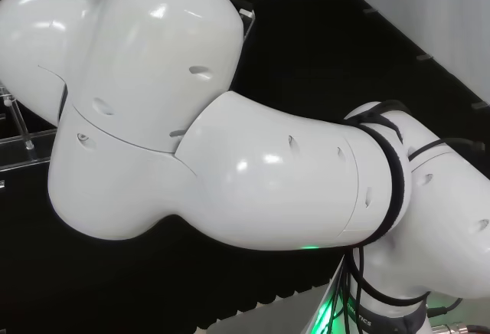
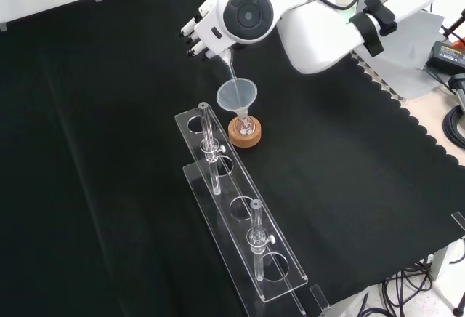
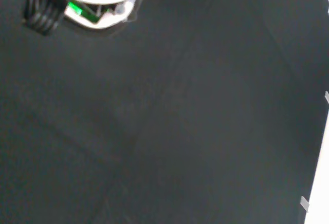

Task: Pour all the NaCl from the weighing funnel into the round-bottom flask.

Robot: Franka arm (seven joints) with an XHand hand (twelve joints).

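- Hanging above the cork ring in the front view: hand point(image 2: 197, 35), black-tipped fingers curled, pinching a clear weighing funnel point(image 2: 226, 63) whose narrow end points down.
- Funnel point(image 2: 238, 93), clear, wide mouth up, directly under that tip, its stem in the neck of the round-bottom flask point(image 2: 245, 126).
- Cork ring point(image 2: 244, 134), seating the flask on the black-clothed bench point(image 2: 109, 150).
- Clear rack point(image 2: 240, 208), just beside the cork ring, carrying two upright glass tubes point(image 2: 208, 137).
- Writing: none legible on any item.
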